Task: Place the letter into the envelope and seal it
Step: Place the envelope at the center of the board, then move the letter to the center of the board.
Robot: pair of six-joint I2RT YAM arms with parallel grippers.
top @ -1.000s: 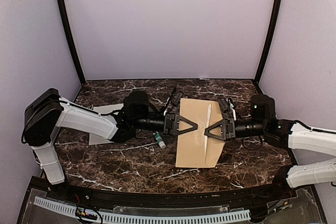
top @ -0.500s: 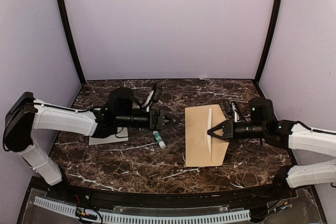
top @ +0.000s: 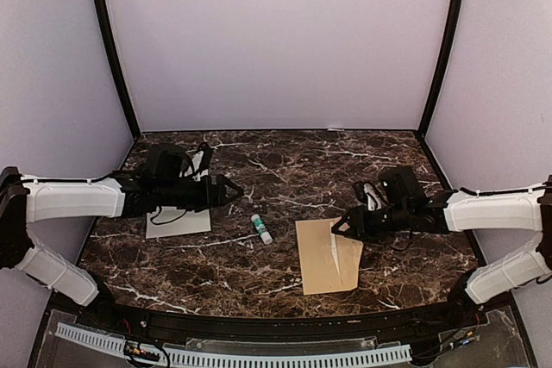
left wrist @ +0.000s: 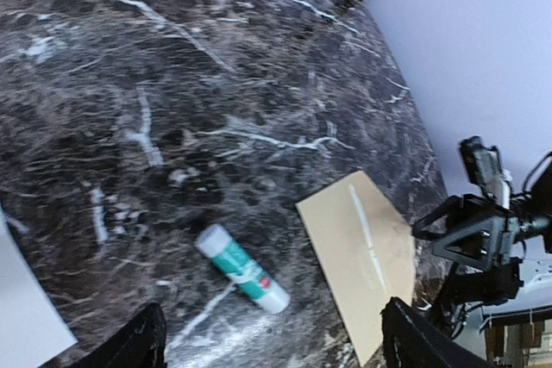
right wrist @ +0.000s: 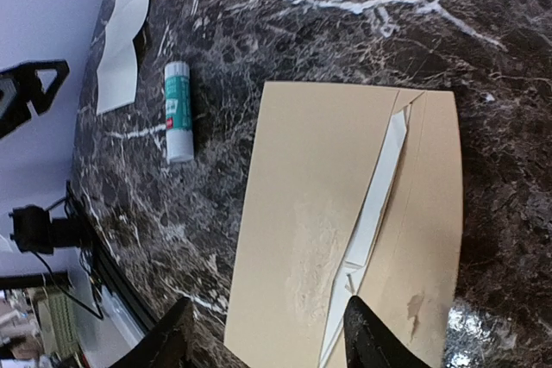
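The tan envelope (top: pixel 319 256) lies flat on the marble near the front, right of centre. It also shows in the left wrist view (left wrist: pixel 362 247) and the right wrist view (right wrist: pixel 319 178). Of the letter I see only a narrow white strip (right wrist: pixel 379 196) along the flap's edge; the rest is hidden inside. My right gripper (top: pixel 338 228) hovers over the back part of the envelope, jaws apart and empty (right wrist: pixel 269 316). My left gripper (top: pixel 237 188) is well to the left of the envelope, open and empty (left wrist: pixel 272 333).
A green and white glue stick (top: pixel 261 228) lies on the table left of the envelope, between the two grippers. A white sheet of paper (top: pixel 177 221) lies at the left under my left arm. Black posts stand at the back corners.
Both grippers have opened; the right has let go of the envelope and the left has drawn back to its own side. The envelope has slid toward the front and lies flat.
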